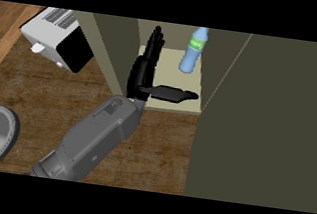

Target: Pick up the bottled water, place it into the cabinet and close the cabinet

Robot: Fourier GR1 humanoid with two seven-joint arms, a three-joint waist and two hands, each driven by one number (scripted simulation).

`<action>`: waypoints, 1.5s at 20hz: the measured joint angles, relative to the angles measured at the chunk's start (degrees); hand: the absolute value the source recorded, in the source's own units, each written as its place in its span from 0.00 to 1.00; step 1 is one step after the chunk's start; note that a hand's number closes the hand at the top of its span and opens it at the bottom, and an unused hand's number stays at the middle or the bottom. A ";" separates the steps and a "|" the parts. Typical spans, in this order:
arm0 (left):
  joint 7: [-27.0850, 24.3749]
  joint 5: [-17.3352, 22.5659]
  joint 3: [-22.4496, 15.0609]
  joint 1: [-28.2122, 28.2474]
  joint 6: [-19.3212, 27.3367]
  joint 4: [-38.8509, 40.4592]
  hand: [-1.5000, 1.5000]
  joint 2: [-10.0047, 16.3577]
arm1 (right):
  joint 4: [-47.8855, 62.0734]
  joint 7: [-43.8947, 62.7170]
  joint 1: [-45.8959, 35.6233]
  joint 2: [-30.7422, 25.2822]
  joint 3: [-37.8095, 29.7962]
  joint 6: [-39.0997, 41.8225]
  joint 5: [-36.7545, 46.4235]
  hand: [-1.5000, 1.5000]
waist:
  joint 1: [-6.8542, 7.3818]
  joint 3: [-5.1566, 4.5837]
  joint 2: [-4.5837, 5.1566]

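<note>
One bottled water (192, 53) stands on the pale shelf inside the single cabinet (113, 47), whose one door (278, 125) stands open at right. Just left of the bottle and apart from it, the left hand (145, 69), the only hand showing, has its fingers straight and thumb spread, holding nothing. One white appliance (55, 40) sits farther left on the wooden counter (37, 93).

Blue, green-labelled bottled water (192, 53), standing inside open cabinet (180, 107)

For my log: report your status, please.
Left hand open inside cabinet; right hand unseen. Water bottle standing on shelf, apart from hand. Cabinet door open.
</note>
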 measured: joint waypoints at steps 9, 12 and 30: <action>0.97 -1.33 -9.29 18.72 4.18 -22.21 0.00 0.95 | -0.21 0.03 0.93 0.69 -0.30 -0.39 -0.29 0.00 | 1.27 0.01 -0.06; 0.62 -1.96 -12.75 25.58 3.31 -28.32 1.00 2.13 | -0.17 -0.45 1.38 -0.03 -1.23 0.96 -0.35 1.00 | 1.16 0.02 -0.01; 2.43 -1.44 -13.01 48.43 -5.19 -55.83 1.00 26.84 | -0.56 2.08 3.38 -6.05 6.37 12.04 0.47 1.00 | 0.88 -0.07 0.07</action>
